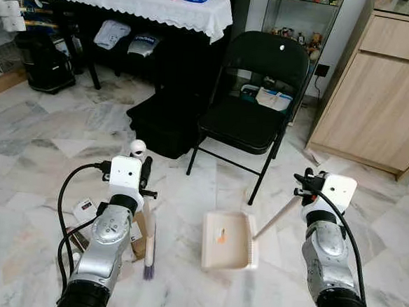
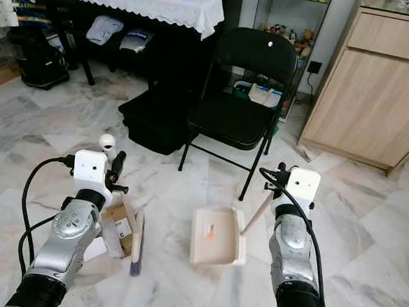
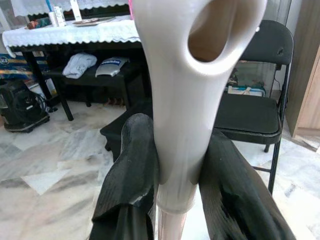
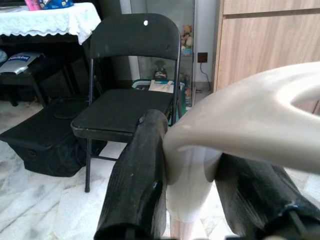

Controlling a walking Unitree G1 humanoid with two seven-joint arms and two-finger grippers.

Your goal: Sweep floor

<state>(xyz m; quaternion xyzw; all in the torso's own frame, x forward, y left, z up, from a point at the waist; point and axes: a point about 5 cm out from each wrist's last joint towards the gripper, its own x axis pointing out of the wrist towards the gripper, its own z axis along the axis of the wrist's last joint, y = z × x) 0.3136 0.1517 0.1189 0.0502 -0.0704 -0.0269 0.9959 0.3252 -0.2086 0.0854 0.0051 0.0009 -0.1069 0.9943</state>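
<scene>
My left gripper [image 1: 145, 179] is shut on the white handle [image 3: 176, 100] of a hand broom. The handle's rounded end [image 1: 137, 147] sticks up past the fingers [image 3: 132, 165]. The broom's purple-tipped bristle head [image 1: 148, 251] rests on the marble floor beside a piece of brown cardboard [image 2: 118, 228]. My right gripper [image 1: 305, 186] is shut on the cream handle [image 4: 200, 165] of a dustpan. The cream dustpan [image 1: 230, 241] lies flat on the floor between my arms, with a small orange scrap [image 1: 221, 233] inside it.
A black folding chair [image 1: 255, 80] stands just ahead of the dustpan. A black bag [image 1: 161, 122] sits under a table with a white lace cloth [image 1: 131, 1]. A wooden cabinet [image 1: 388, 89] is at the right, and a black appliance [image 1: 42, 61] at the far left.
</scene>
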